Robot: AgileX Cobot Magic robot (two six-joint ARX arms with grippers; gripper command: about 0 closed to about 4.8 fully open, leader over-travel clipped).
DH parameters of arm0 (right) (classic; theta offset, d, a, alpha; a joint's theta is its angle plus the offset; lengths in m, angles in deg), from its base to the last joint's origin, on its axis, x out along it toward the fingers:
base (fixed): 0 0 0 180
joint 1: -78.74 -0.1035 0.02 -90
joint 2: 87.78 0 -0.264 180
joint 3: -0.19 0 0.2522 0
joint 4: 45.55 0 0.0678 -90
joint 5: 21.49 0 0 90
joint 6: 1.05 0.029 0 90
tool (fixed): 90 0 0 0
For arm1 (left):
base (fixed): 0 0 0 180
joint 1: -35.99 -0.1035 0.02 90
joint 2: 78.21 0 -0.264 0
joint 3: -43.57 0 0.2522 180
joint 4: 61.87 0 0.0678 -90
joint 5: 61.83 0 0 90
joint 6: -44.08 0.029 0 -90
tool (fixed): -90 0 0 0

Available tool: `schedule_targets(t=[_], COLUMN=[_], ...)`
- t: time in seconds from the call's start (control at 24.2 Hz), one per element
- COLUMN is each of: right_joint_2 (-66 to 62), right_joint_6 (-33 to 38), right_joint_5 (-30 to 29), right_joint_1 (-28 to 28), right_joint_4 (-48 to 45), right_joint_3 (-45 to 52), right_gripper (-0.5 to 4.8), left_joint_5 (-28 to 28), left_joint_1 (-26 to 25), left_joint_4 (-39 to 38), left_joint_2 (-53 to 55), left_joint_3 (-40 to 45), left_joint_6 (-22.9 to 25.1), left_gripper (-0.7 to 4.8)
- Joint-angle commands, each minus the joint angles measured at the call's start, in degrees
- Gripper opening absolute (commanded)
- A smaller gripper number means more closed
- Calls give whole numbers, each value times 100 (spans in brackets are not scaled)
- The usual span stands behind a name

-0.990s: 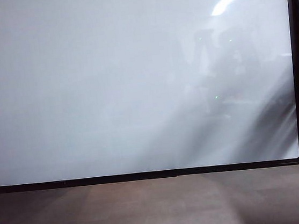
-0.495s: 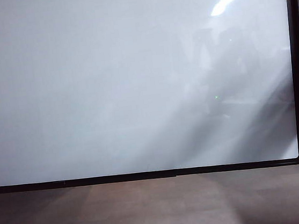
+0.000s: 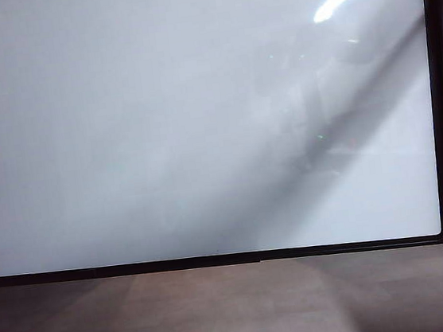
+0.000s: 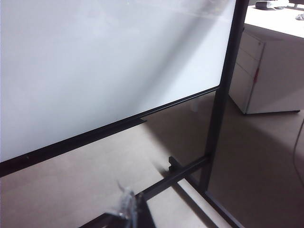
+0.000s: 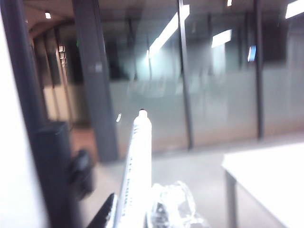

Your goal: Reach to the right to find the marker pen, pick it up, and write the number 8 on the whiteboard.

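Brown floor lies under the blank whiteboard [image 3: 161, 125]; a dark tip at its left edge has gone. Left gripper [image 4: 129, 209] unreadable. Right gripper [image 5: 142, 213], beyond the board's right post, now clamps the marker [image 5: 137, 171]; writing comes next.

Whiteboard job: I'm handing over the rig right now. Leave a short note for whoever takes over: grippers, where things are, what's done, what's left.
Right gripper: shut on the marker pen, tip pointing away from the wrist, off the whiteboard's right edge by the dark upright post. Not seen in the exterior view.
Left gripper: only a sliver shows at the frame edge, low near the stand's foot bar; open or shut cannot be told; it holds nothing visible.
Whiteboard: blank, only glare and reflections.
Done: pen found and picked up.
Left: bring the pen to the board and write the 8.
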Motion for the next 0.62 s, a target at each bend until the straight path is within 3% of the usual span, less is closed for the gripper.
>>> schedule_targets(t=[0.04,0.25,0.41,0.62], right_joint_2=[809,1515,1115,376], right_joint_6=[105,13,13,11], right_joint_5=[-20,1102,1725,2057], right_joint_1=[-634,-2411,-3814,-4511], right_joint_4=[1075,1340,949,815], right_joint_3=[7,2,-79,-612], right_gripper=[-5,-5,-5,-5], left_joint_5=[-7,-9,11,17], left_joint_1=[-4,-17,-35,-341], left_joint_4=[-245,-243,-234,-247], left_joint_2=[11,4,2,0], left_joint_3=[-413,-1290,-1816,-1891], left_joint_6=[0,-2,-2,-2], left_gripper=[-5,-5,-5,-5])
